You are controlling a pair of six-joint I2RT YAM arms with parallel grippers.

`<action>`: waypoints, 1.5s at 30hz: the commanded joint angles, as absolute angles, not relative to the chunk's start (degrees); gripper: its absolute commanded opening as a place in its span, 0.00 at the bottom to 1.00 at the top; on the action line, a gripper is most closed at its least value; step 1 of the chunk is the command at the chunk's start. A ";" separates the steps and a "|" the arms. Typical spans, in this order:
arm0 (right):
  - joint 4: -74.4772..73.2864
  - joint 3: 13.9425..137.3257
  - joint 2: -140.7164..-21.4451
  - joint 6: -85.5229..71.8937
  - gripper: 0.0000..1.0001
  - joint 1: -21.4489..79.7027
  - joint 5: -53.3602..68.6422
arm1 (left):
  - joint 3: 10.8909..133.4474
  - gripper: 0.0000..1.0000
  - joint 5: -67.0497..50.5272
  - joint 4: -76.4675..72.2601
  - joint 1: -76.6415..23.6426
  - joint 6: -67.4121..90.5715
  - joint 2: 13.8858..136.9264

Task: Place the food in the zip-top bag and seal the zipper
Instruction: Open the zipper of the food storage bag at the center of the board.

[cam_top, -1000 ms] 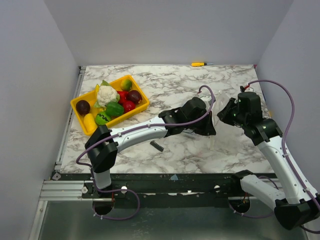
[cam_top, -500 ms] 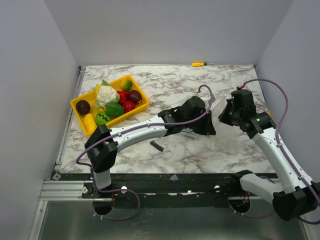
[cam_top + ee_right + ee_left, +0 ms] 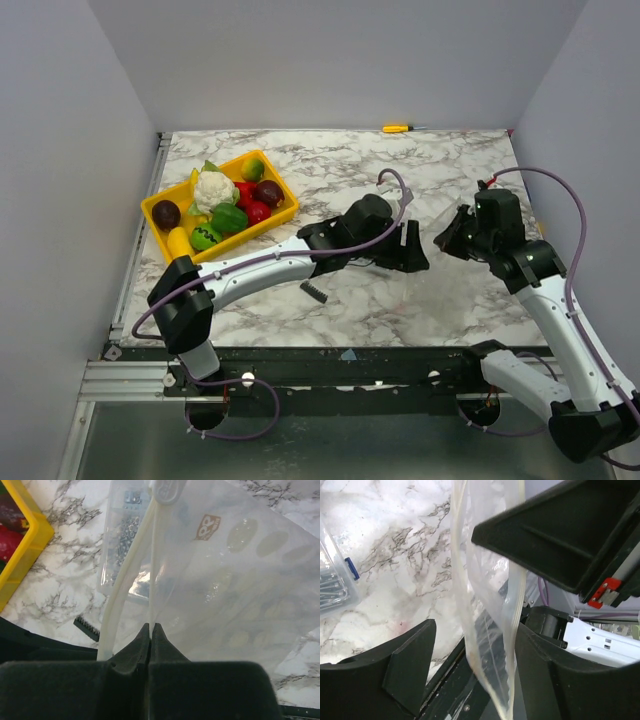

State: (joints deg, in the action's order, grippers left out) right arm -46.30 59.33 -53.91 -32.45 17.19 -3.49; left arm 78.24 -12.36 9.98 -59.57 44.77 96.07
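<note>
Film this thin is light, floppy and slippery, so the zip-top bag (image 3: 225, 580), held over the right half of the surface, is best taken by its stiffer zipper (image 3: 116, 611) rim. Right fingers (image 3: 145, 647) pinch that rim; left fingers (image 3: 407, 667) stand wide around the pouch, gripping nothing, and the food (image 3: 225, 205) sits in the far-left yellow tray (image 3: 262, 228)

The bag (image 3: 240, 570) is recorded as thin, clear, glossy plastic; tray (image 3: 29, 542) as glossy plastic; table (image 3: 330, 165) as smooth, marble-patterned.
</note>
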 commanded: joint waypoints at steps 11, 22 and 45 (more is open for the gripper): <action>-47.21 57.62 -52.01 -31.07 0.00 17.35 5.41 | 76.93 0.85 -8.06 6.70 -57.71 45.18 91.18; -44.84 56.67 -51.49 -29.99 0.00 17.35 8.75 | 76.84 0.95 -7.85 8.42 -54.32 43.45 88.48; -45.81 62.72 -58.66 -34.31 0.00 28.45 3.21 | 72.38 0.00 -0.79 14.50 -53.35 36.01 86.16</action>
State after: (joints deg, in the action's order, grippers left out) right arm -45.08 59.35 -55.75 -31.73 22.90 9.45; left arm 74.41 -8.19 10.74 -53.74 39.64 91.79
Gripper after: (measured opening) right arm 0.006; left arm 0.046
